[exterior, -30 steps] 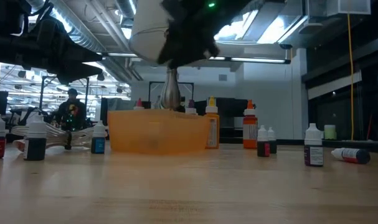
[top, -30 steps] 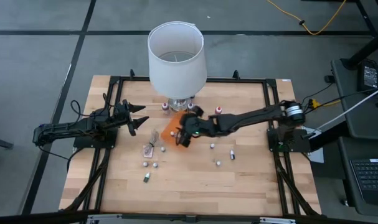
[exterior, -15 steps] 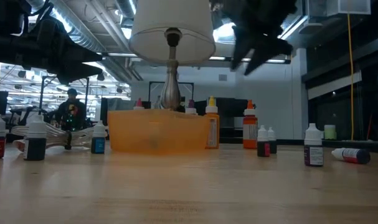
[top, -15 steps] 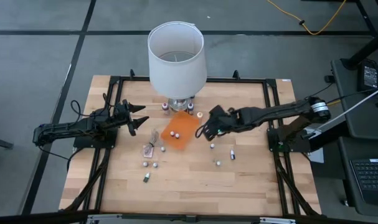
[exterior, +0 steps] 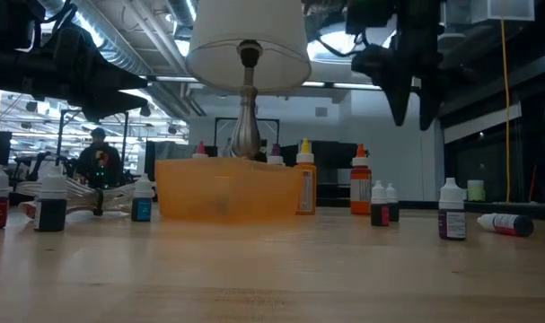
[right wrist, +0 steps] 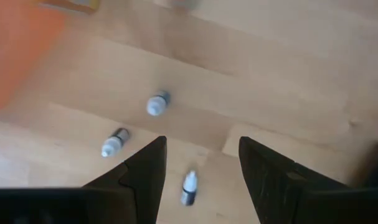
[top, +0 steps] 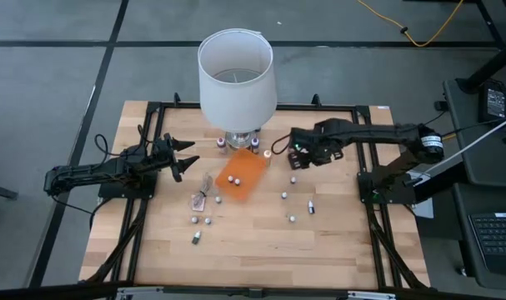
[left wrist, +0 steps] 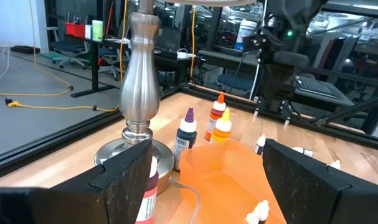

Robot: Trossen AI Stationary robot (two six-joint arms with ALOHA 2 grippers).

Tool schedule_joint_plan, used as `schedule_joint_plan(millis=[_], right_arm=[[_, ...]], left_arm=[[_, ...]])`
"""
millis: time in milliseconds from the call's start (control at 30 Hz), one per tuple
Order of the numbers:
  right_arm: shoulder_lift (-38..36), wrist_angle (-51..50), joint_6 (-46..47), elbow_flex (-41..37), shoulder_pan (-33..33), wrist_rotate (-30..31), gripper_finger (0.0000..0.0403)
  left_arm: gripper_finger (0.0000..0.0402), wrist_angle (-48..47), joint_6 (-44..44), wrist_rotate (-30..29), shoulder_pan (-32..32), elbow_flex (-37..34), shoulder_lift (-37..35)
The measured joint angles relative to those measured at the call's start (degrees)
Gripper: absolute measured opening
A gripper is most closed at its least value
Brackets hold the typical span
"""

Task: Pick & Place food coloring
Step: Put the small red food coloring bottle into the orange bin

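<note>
While the right gripper (top: 296, 151) hangs above the table just right of the orange tray (top: 241, 176), its fingers (right wrist: 142, 171) stand parted and empty. Food coloring bottles (top: 293, 180) lie below and beyond them, none touching. More bottles (top: 201, 221) sit left of the tray. Left gripper (top: 179, 157) waits well left of the tray, open, holding nothing.

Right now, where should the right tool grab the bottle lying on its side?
Take the bottle across its body, with the right tool coming straight down, set crosswise to its length. It lies flat, so the cap faces sideways and only the long sides are free.
</note>
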Motion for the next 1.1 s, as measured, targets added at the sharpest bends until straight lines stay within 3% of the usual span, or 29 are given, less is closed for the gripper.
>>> schedule_joint_plan(millis=[333, 1100], right_arm=[[0.8, 4.8, 8.4, -9.5, -2.5, -10.3, 0.0202], [7.5, 17.8, 11.8, -17.5, 2.6, -21.4, 0.0202]], left_arm=[[0.0294, 0.0, 0.0, 0.0, 0.0, 0.0, 0.0], [0.0294, 0.0, 0.0, 0.0, 0.0, 0.0, 0.0]])
